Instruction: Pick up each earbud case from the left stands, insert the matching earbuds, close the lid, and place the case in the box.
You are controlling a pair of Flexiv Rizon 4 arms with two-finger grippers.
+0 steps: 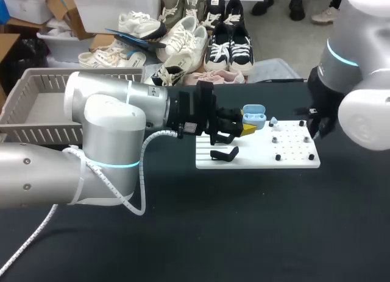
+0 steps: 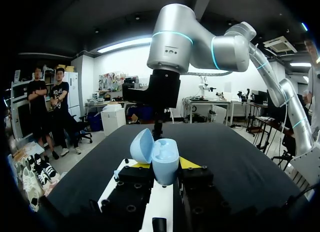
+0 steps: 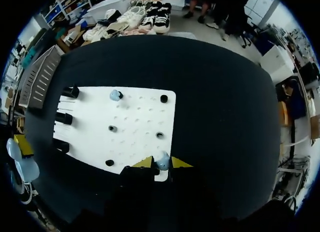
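Left jaws gripping open light-blue earbud case (image 2: 164, 162) above white peg board (image 1: 256, 157) near its 12 o'clock edge, right jaws pinching light-blue earbud (image 3: 162, 162) at board's 3 o'clock edge, second earbud (image 1: 273, 120) sitting on board at case's 3 o'clock, black worktop (image 1: 244, 233) lying beneath.

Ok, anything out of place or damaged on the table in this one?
Nothing stands out. The left hand holds the blue earbud case with its lid open, the right hand holds one earbud above the white board, and another earbud rests elsewhere on it.
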